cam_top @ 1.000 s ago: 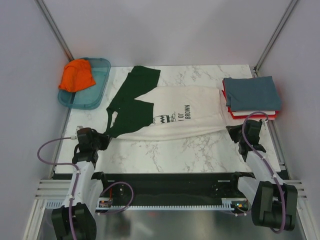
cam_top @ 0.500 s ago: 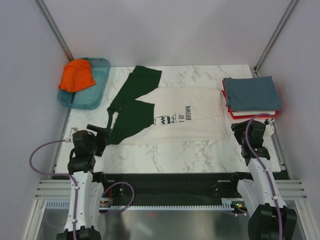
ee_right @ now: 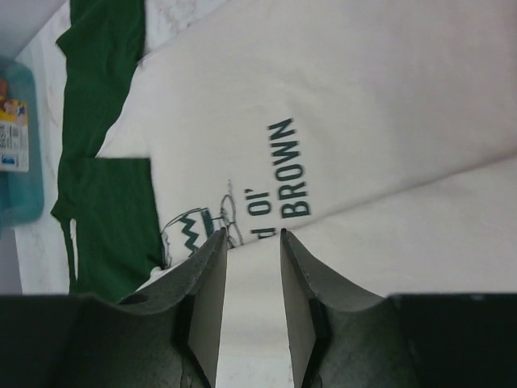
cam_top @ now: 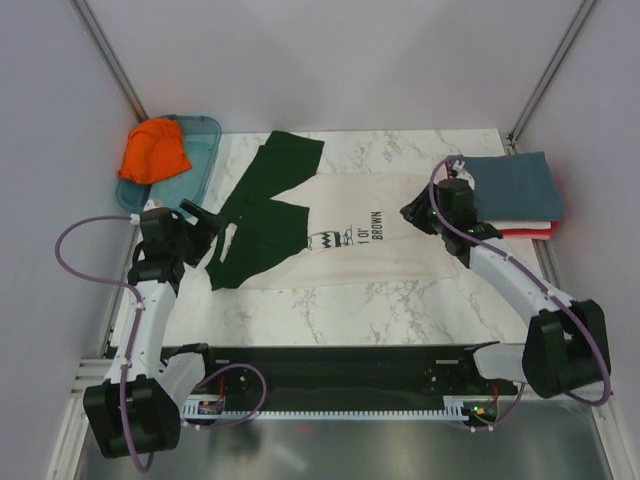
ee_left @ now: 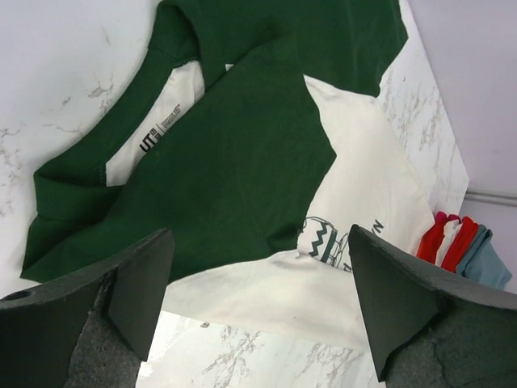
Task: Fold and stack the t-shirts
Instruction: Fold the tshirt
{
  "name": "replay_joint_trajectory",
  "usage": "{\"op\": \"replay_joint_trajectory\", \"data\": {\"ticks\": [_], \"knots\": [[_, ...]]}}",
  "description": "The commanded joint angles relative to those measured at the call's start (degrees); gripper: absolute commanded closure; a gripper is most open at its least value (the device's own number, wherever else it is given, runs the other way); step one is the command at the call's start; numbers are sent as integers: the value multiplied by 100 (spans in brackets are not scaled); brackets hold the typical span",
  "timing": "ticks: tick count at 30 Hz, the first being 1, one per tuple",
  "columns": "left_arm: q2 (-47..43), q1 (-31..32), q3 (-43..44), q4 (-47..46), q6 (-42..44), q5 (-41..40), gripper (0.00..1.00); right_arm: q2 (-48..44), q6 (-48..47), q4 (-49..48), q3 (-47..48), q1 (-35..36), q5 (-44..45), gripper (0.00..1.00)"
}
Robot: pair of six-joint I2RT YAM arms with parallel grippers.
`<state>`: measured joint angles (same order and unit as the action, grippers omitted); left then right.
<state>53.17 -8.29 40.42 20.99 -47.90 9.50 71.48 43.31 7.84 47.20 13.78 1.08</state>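
Observation:
A cream t-shirt (cam_top: pixel 375 235) with dark green sleeves and collar lies lengthwise across the table, its near long edge folded up over part of the black chest print (ee_right: pixel 279 202). My left gripper (cam_top: pixel 203 222) hovers wide open at the collar end, and the left wrist view shows nothing between its fingers (ee_left: pixel 137 291) but the shirt (ee_left: pixel 234 162) below. Above the hem end, my right gripper (cam_top: pixel 414 214) is open with a narrow gap, empty over cream cloth (ee_right: pixel 252 242). An orange t-shirt (cam_top: pixel 154 150) lies bunched in the back left corner. Folded t-shirts (cam_top: pixel 510 185) are stacked at the right, slate-blue on top.
A translucent teal tray (cam_top: pixel 197 170) at the back left holds the orange shirt. Grey walls and metal posts close in the table on three sides. The stack's red and white edges (ee_left: pixel 452 238) show just past the shirt's hem.
Both grippers have let go of the shirt's near edge and opened. They rose from the shirt's two ends. The shirt now lies flat.

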Motion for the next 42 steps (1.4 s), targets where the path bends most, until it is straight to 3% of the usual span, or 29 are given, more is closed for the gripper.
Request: {"op": "replay_joint_trajectory", "data": {"ticks": [1,8,16,28,42], "knots": [[325,161,18,-710,105,228,5,918,-191,-353,694,589,-258,61],[414,653,-385,-798,114,324,6,2825,-68,-669,2281,1556,-416,66],[879,759,-1019,-1308,-150,413,6,4478,28,-669,3550,1847,-574,66],[1407,584,-1282,-1203,-9,-299,6,5657,178,-661,4683,1979,-759,64],[1407,425,-1599,-1071,44,-624,6,6246,257,-616,5132,2006,-811,64]]}}
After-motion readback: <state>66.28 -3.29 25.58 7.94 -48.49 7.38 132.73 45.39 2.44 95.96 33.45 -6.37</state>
